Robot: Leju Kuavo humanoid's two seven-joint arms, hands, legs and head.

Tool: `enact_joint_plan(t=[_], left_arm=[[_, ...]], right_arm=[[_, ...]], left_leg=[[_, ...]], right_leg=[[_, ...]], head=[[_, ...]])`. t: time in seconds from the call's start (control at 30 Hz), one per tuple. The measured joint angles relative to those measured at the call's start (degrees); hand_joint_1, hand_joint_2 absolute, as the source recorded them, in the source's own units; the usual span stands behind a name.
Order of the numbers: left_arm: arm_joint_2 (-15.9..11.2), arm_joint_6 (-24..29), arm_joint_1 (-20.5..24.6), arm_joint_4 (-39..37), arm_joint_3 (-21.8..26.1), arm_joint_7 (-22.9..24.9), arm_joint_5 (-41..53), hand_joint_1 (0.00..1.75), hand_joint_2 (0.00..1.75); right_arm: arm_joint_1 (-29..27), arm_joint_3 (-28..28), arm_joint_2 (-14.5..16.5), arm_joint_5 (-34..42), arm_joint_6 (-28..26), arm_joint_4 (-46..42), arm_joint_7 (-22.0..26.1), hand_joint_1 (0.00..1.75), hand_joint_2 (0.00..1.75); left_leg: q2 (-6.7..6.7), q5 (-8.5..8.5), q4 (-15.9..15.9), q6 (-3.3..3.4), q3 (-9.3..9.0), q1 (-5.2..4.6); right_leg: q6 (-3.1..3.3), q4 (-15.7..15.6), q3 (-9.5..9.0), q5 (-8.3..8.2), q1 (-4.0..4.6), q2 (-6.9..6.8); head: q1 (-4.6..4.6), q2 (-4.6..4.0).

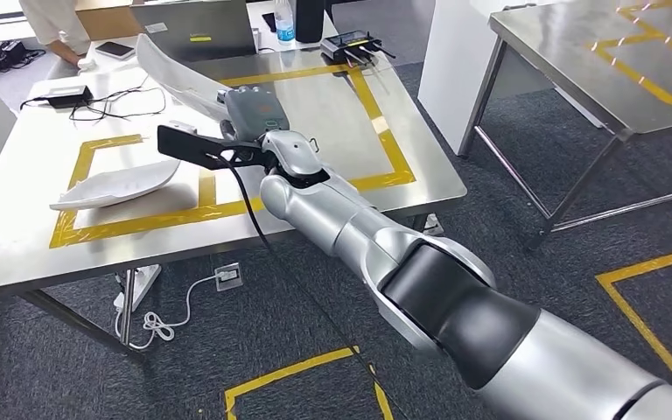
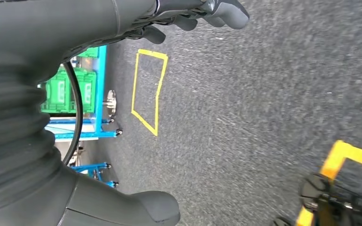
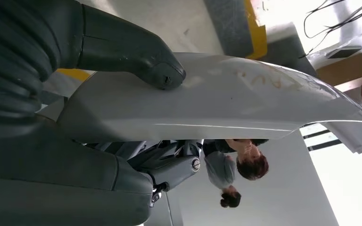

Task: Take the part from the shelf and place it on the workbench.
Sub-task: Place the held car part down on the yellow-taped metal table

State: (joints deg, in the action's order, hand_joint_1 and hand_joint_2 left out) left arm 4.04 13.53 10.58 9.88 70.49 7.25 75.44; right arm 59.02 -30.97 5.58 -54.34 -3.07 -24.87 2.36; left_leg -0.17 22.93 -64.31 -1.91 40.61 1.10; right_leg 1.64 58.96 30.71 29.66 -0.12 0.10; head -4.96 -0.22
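My right hand [image 1: 254,109] reaches out over the steel workbench [image 1: 332,114] and grips a long white curved part [image 1: 175,74] by one end. The part sticks out up and to the left, above the tabletop. In the right wrist view the thumb [image 3: 136,52] presses on the part's white shell [image 3: 226,99]. A second white part [image 1: 118,185] lies flat inside the left yellow-taped rectangle. My left hand [image 2: 89,197] hangs over the grey floor, fingers [image 2: 217,12] apart from the thumb, holding nothing.
At the bench's far edge stand a laptop [image 1: 194,31], a bottle [image 1: 285,22], a black box [image 1: 354,44], a phone [image 1: 115,50] and cables [image 1: 105,101]. A person [image 1: 52,22] stands behind. Another steel table [image 1: 612,61] is at right. A blue shelf with green crates [image 2: 75,94] stands nearby.
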Motion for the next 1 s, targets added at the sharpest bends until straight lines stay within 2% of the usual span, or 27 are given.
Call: enact_joint_plan(t=[0.03, 0.07, 0.13, 0.2, 0.23, 0.33, 0.37, 0.4, 0.43, 0.5, 0.57, 0.63, 0.7, 0.73, 0.77, 0.83, 0.87, 0.9, 0.93, 0.97, 1.0], left_arm=[[0.0, 0.0, 0.0, 0.0, 0.0, -0.1, 0.0, 0.0, 1.75], [-0.1, 0.0, 0.1, 0.0, 0.0, -0.1, 0.1, 0.0, 1.75], [-0.1, 0.0, 0.2, 0.0, 0.0, -0.1, 0.2, 0.0, 1.75], [-0.1, 0.0, 0.1, 0.0, 0.0, 0.0, 0.4, 0.0, 1.75], [0.0, 0.0, 0.1, 0.0, 0.0, -0.1, 0.4, 0.0, 1.75], [0.0, 0.0, 0.1, 0.0, 0.0, -0.2, 0.5, 0.0, 1.75], [-0.1, 0.0, 0.1, 0.0, 0.0, -0.2, 0.5, 0.0, 1.75], [-0.1, 0.0, 0.0, 0.0, 0.0, -0.2, 0.5, 0.0, 1.75], [-0.1, 0.0, -0.1, 0.0, 0.0, -0.2, 0.5, 0.0, 1.75], [0.0, 0.0, -0.2, 0.0, 0.0, -0.2, 0.5, 0.0, 1.75], [0.0, 0.0, -0.2, 0.0, 0.0, -0.2, 0.5, 0.0, 1.75], [0.0, 0.0, -0.2, -0.1, 0.0, -0.2, 0.5, 0.0, 1.75], [0.0, -0.1, -0.3, -0.1, 0.0, -0.2, 0.6, 0.0, 1.75], [0.0, -0.2, -0.3, -0.1, 0.0, -0.2, 0.6, 0.0, 1.75], [0.0, -0.4, -0.2, -0.2, 0.0, -0.3, 0.7, 0.0, 1.75], [-0.1, -0.6, -0.3, -0.2, 0.0, -0.3, 0.8, 0.0, 1.75], [-0.2, -0.6, -0.3, -0.2, 0.0, -0.3, 0.8, 0.0, 1.75], [-0.2, -0.6, -0.4, -0.2, 0.0, -0.2, 0.8, 0.0, 1.75], [-0.3, -0.6, -0.4, -0.2, 0.0, -0.2, 0.8, 0.0, 1.75], [-0.3, -0.6, -0.4, -0.2, 0.0, -0.2, 0.8, 0.0, 1.75], [-0.3, -0.6, -0.4, -0.2, 0.0, -0.2, 0.8, 0.0, 1.75]], right_arm=[[0.1, 0.2, 0.0, 0.0, -0.1, 0.2, -0.1, 1.75, 1.75], [0.0, 0.3, 0.0, 0.0, -0.2, 0.5, -0.1, 1.75, 1.75], [-0.1, 0.5, -0.1, 0.0, -0.3, 0.9, -0.1, 1.75, 1.75], [-0.1, 0.7, -0.1, -0.1, -0.3, 1.1, -0.1, 1.75, 1.75], [0.0, 0.7, -0.2, -0.2, -0.2, 1.2, 0.0, 1.75, 1.75], [-0.3, 1.0, -0.3, -0.3, 0.0, 1.7, -0.1, 1.75, 1.75], [-0.6, 1.1, -0.4, -0.3, 0.0, 1.9, -0.2, 1.75, 1.75], [-0.8, 1.1, -0.5, -0.3, 0.1, 2.1, -0.3, 1.75, 1.75], [-1.0, 1.2, -0.6, -0.3, 0.2, 2.3, -0.4, 1.75, 1.75], [-1.0, 1.3, -1.0, -0.3, 0.4, 2.6, -0.5, 1.75, 1.75], [-1.0, 1.5, -1.2, -0.3, 0.6, 2.9, -0.5, 1.75, 1.75], [-0.9, 1.6, -1.4, -0.3, 0.7, 3.2, -0.9, 1.75, 1.75], [-0.9, 1.9, -1.6, -0.3, 0.8, 3.4, -1.5, 1.75, 1.75], [-0.9, 2.1, -1.7, -0.3, 0.8, 3.5, -1.8, 1.75, 1.75], [-0.9, 2.3, -1.8, -0.3, 0.8, 3.6, -2.0, 1.75, 1.75], [-1.0, 2.4, -1.9, -0.3, 0.8, 4.0, -2.2, 1.75, 1.75], [-1.2, 2.5, -1.9, -0.3, 0.8, 4.2, -2.3, 1.75, 1.75], [-1.4, 2.5, -2.0, -0.3, 0.8, 4.4, -2.4, 1.75, 1.75], [-1.5, 2.5, -2.0, -0.3, 0.8, 4.6, -2.6, 1.75, 1.75], [-1.6, 2.5, -2.1, -0.3, 0.9, 4.7, -2.9, 1.75, 1.75], [-1.6, 2.6, -2.2, -0.3, 0.9, 4.9, -3.2, 1.75, 1.75]], left_leg=[[0.12, -0.75, 2.8, 0.37, -1.38, -0.24], [0.17, -0.69, 4.4, 0.69, -2.21, -0.46], [0.07, 0.27, 5.0, 1.38, -2.84, -0.54], [-0.09, 0.81, 5.4, 2.15, -3.71, -0.36], [-0.14, 1.11, 5.5, 2.47, -4.22, -0.28], [-0.23, 2.24, 5.7, 2.91, -5.35, -0.23], [-0.32, 2.69, 5.6, 2.92, -5.79, -0.24], [-0.43, 3.18, 5.5, 2.88, -6.34, -0.24], [-0.57, 3.7, 5.5, 2.78, -6.98, -0.25], [-0.76, 4.82, 5.4, 2.41, -8.24, -0.29], [-0.83, 5.65, 5.4, 1.79, -8.82, -0.34], [-0.83, 5.82, 5.4, 1.04, -9.23, -0.37], [-0.62, 5.54, 3.6, 0.42, -8.76, -0.36], [-0.48, 5.48, 1.5, 0.15, -7.61, -0.34], [-0.34, 5.79, -1.6, -0.08, -5.66, -0.3], [-0.22, 7.86, -8.0, -0.57, -1.03, -0.27], [-0.21, 8.95, -9.8, -0.73, 0.88, -0.23], [-0.19, 9.24, -10.0, -0.82, 2.02, -0.2], [-0.16, 8.3, -8.5, -0.81, 2.24, -0.16], [-0.11, 6.06, -5.4, -0.69, 1.63, -0.13], [0.01, 2.91, -1.5, -0.52, 0.59, -0.11]], right_leg=[[-0.3, -0.1, -0.3, 0.39, 0.08, 0.01], [-0.63, -0.2, -0.52, 0.66, 0.15, 0.0], [-1.25, -0.1, -0.79, 0.63, 0.22, 0.01], [-1.64, 1.8, -0.14, 0.63, 0.14, 0.01], [-1.82, 4.1, 1.21, 1.03, 0.08, 0.02], [-2.46, 13.9, 8.41, 4.08, 0.01, 0.05], [-2.54, 15.6, 10.28, 4.45, 0.0, 0.05], [-2.52, 15.3, 11.21, 3.61, 0.0, 0.05], [-2.37, 13.1, 11.14, 1.54, 0.01, 0.05], [-1.75, 5.3, 9.19, -4.24, 0.17, 0.04], [-1.16, 0.2, 7.72, -6.57, 0.57, -0.02], [-0.59, -0.7, 7.12, -6.13, 0.77, -0.04], [0.16, -1.1, 5.92, -6.11, 0.51, -0.05], [0.51, -1.3, 5.21, -5.83, 0.38, -0.07], [0.76, -1.4, 4.56, -5.44, 0.28, -0.08], [1.0, -1.4, 3.43, -4.4, 0.24, 0.0], [0.99, -1.4, 2.79, -3.82, 0.23, 0.05], [0.93, -1.4, 2.09, -3.23, 0.2, 0.11], [0.81, -1.4, 1.33, -2.63, 0.16, 0.16], [0.65, -1.4, 0.5, -1.99, 0.1, 0.19], [0.44, -1.4, -0.16, -1.35, 0.05, 0.19]], head=[[0.09, -0.01], [0.14, 0.0], [0.14, 0.0], [0.0, 0.01], [-0.06, 0.01], [-0.12, 0.01], [-0.12, 0.0], [-0.12, 0.0], [-0.13, 0.0], [-0.09, 0.0], [-0.02, 0.0], [0.01, 0.0], [0.05, 0.0], [0.1, 0.01], [0.18, 0.01], [0.27, 0.01], [0.27, 0.01], [0.26, 0.01], [0.27, 0.01], [0.27, 0.01], [0.31, 0.01]])
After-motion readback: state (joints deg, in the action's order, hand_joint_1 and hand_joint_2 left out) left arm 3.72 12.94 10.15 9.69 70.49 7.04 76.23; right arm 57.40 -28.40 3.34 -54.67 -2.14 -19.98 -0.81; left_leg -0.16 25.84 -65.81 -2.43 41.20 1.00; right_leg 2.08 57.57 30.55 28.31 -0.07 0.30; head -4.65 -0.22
